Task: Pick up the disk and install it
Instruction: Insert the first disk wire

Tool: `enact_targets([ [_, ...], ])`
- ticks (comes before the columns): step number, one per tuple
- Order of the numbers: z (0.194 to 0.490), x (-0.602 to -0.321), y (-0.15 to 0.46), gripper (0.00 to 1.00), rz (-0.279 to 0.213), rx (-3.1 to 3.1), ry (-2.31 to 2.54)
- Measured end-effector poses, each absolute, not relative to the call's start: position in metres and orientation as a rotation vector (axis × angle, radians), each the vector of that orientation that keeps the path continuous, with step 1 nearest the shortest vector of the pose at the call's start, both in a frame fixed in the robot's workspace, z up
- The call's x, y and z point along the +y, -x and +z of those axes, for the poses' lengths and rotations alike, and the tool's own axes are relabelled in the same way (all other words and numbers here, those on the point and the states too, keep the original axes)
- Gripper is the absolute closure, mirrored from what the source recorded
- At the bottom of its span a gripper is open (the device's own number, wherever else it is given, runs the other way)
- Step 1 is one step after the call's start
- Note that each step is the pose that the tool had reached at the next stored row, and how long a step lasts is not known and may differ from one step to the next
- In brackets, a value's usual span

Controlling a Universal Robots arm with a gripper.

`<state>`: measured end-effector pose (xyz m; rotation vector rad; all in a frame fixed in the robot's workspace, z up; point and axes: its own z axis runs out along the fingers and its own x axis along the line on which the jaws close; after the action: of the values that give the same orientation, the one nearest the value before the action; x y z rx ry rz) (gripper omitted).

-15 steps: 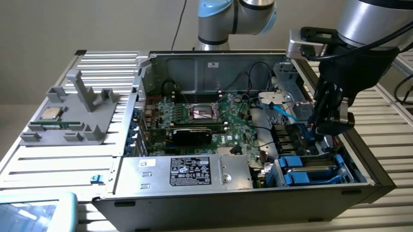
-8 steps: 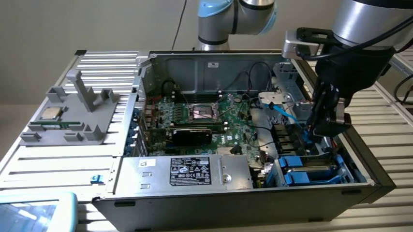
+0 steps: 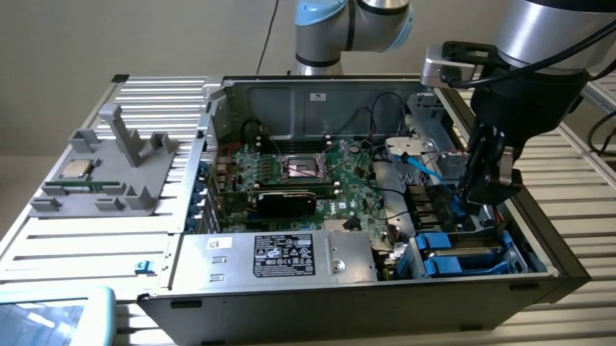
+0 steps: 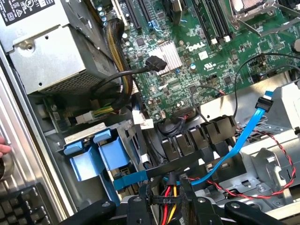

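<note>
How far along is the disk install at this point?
Done: blue carriers sit in a bay of the computer case; I cannot tell whether the disk is among them. In hand: a power cable, with the gripper part shut over that bay. Left: a seated disk is not visibly confirmed.

The Universal Robots arm (image 3: 550, 32) comes in from the exterior view's right, its silver wrist angled steeply down and its black gripper (image 3: 486, 186) pointing downward, fingers (image 4: 136, 210) partly apart with a power cable clamped between them.
</note>
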<state>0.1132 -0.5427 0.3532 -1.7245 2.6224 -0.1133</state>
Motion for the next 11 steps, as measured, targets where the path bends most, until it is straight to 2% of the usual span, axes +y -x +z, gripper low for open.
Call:
enact_targets([
  [8,0.3509,-0.5428,-0.1132,0.65,-0.122,2.63,1.719],
  [9,0.3509,-0.5427,-0.1133,0.63,-0.123,2.631,1.719],
  [11,0.351,-0.5425,-0.1134,0.51,-0.126,2.632,1.719],
])
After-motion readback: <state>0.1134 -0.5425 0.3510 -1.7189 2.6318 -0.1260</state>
